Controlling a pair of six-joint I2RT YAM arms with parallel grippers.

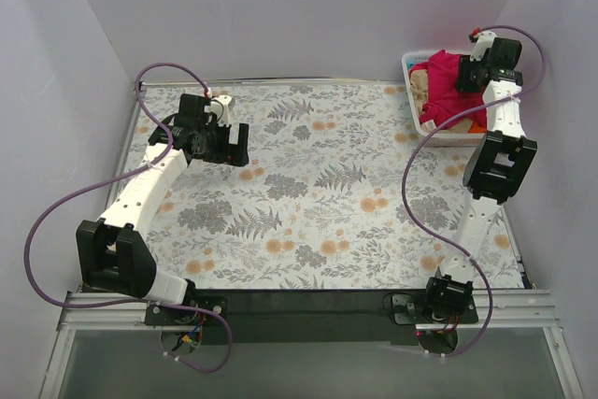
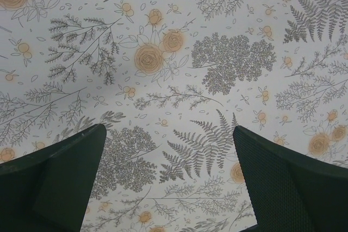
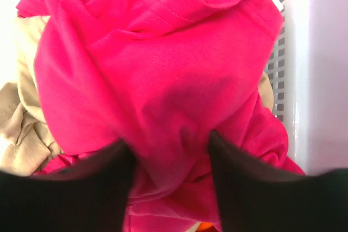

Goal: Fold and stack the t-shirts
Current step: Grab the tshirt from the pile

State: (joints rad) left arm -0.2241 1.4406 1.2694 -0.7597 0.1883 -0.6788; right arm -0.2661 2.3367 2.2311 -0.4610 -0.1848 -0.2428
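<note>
A crimson-pink t-shirt (image 1: pixel 443 84) lies bunched on top of a white lattice basket (image 1: pixel 408 64) at the far right of the table. A tan-beige t-shirt (image 1: pixel 420 87) lies under it, and a bit of orange cloth (image 1: pixel 475 125) shows at the basket's near side. My right gripper (image 1: pixel 464 74) is down in the basket. In the right wrist view its fingers (image 3: pixel 92 188) are narrowed round a raised fold of the crimson-pink t-shirt (image 3: pixel 163 80), with the beige t-shirt (image 3: pixel 24 118) at the left. My left gripper (image 1: pixel 231 144) hovers open and empty over the floral table.
The table carries a floral cloth (image 1: pixel 318 193), which fills the left wrist view (image 2: pixel 174 80). The basket wall (image 3: pixel 278 74) stands close to the right of my right gripper, next to the white side wall. A dark strip (image 1: pixel 299 301) runs along the table's near edge.
</note>
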